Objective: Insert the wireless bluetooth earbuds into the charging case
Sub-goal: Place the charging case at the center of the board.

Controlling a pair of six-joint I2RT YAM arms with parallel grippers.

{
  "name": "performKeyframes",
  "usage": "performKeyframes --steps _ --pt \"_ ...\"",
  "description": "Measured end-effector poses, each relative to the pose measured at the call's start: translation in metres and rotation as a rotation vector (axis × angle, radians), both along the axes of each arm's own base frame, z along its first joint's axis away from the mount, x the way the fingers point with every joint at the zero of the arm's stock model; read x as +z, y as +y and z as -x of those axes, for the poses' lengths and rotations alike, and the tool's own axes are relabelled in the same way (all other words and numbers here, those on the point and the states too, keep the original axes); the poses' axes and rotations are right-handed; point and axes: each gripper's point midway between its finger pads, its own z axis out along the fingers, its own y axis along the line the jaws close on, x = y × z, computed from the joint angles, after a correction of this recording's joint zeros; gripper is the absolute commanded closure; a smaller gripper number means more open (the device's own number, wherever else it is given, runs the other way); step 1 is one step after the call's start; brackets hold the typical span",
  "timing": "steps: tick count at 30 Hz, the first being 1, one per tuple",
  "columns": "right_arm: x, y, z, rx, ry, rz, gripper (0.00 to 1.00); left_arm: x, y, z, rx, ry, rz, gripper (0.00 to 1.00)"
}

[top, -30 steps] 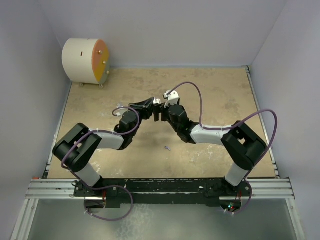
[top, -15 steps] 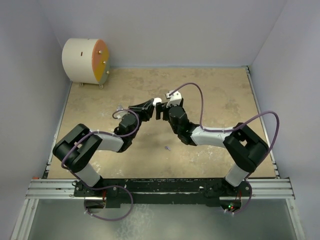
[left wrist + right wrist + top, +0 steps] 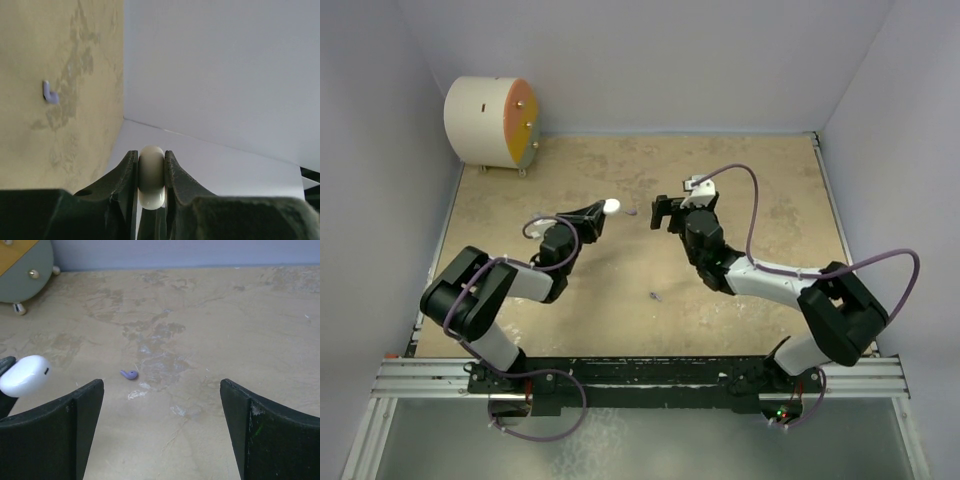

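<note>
**Top external view: charging case clamped at left, right gripper spread wide**

Top external view, near to far. Both arm bases sit on a metal rail (image 3: 640,372) at the near edge of the tan, mottled table (image 3: 770,190). Ahead of the rail, roughly midway between the arms, the near lilac earbud (image 3: 654,296) lies on the table, apart from both arms. Farther out, the arms reach toward each other. The left gripper (image 3: 603,210) is clamped on the white charging case (image 3: 611,206), a closed pebble-shaped shell. The right gripper (image 3: 665,212) faces it with its jaws parted wide, holding nothing. Between the two grippers the far lilac earbud (image 3: 631,212) lies on the table, touching neither. In the far left corner stands a white drum-shaped cabinet (image 3: 490,122) with an orange face, three small knobs and short feet.

Left wrist view. The dark fingers (image 3: 125,175) press on both broad sides of the case, which is seen edge-on. A lilac earbud (image 3: 49,92) lies beyond them on the table, well apart from the fingertips.

Right wrist view. The fingers (image 3: 60,425) stand at the left and right of the frame with bare table between them. Beyond, a lilac earbud (image 3: 129,374) lies on its side left of centre. The case (image 3: 25,375) shows at the left edge with a small dark mark on its shell. The cabinet (image 3: 22,270) occupies the far left corner.
</note>
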Motion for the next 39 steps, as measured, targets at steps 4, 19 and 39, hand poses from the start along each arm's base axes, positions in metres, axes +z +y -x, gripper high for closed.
performKeyframes --steps 4,19,39 --pt "0.001 -0.015 -0.001 0.021 -0.008 -0.035 0.00 -0.015 0.023 -0.009 0.024 0.017 -0.150 1.00" --pt "-0.008 -0.019 0.002 0.079 0.116 -0.091 0.01 -0.056 0.016 -0.033 -0.076 0.068 -0.555 1.00" --pt "-0.031 -0.079 0.070 -0.158 0.292 -0.412 0.00 -0.115 0.033 -0.053 -0.102 0.197 -0.726 0.93"
